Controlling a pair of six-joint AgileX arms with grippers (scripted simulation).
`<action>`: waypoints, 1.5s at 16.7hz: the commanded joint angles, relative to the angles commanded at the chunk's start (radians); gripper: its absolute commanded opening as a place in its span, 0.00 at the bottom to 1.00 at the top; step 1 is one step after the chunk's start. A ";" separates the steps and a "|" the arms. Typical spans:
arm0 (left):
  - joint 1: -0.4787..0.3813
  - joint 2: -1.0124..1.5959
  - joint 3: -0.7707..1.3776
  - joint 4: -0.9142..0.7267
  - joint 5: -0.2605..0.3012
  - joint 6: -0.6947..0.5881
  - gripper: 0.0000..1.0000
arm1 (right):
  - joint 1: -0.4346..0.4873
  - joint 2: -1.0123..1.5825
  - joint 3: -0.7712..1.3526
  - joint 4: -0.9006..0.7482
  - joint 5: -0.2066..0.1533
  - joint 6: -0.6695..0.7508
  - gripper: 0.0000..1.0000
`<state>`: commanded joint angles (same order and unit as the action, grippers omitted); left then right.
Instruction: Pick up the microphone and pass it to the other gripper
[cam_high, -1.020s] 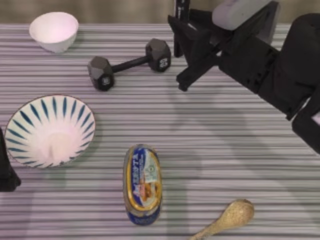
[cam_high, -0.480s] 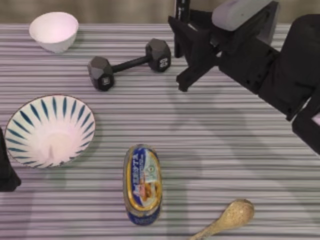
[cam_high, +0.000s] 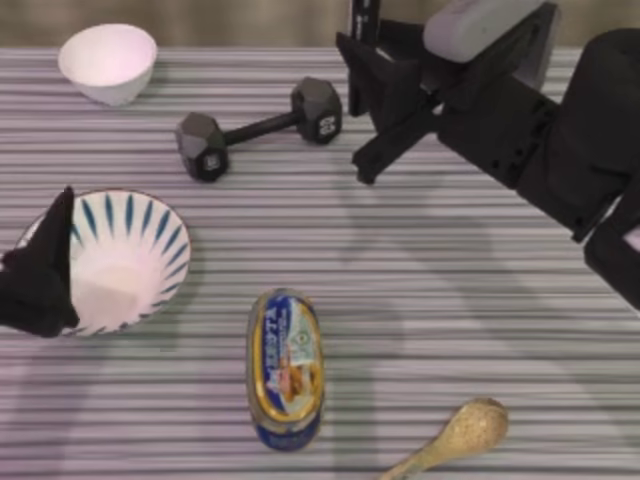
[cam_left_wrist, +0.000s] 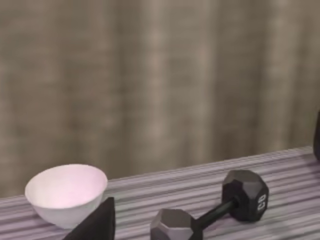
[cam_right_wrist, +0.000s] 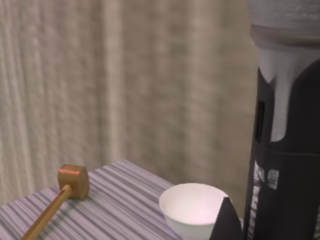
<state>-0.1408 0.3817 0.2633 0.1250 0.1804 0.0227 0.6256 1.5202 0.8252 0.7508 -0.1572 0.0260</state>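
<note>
Two bowls, dumbbell (cam_high: 260, 128) nearby | right pincer (cam_high: 365, 70) pinching microphone (cam_high: 362, 18) | left pincer (cam_high: 40, 275): cannot tell

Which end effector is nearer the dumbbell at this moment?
Right. The right end effector sits just beside the dumbbell, towards the table's right at the far edge. The left end effector is over the striped bowl's rim at the table's left, clearly farther.

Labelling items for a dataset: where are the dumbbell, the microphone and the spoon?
dumbbell (cam_high: 262, 127): top view, on its bar.
microphone (cam_right_wrist: 282, 165): right wrist view, on its black handle.
spoon (cam_high: 470, 428): top view, on its bowl.
</note>
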 joint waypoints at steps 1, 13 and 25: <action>-0.026 0.083 0.049 0.023 0.034 0.004 1.00 | 0.000 0.000 0.000 0.000 0.000 0.000 0.00; -0.265 0.763 0.490 0.231 0.339 0.042 1.00 | 0.000 0.000 0.000 0.000 0.000 0.000 0.00; -0.355 0.991 0.656 0.296 0.260 0.041 1.00 | 0.000 0.000 0.000 0.000 0.000 0.000 0.00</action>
<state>-0.4954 1.3724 0.9194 0.4211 0.4400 0.0642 0.6256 1.5202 0.8252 0.7508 -0.1572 0.0260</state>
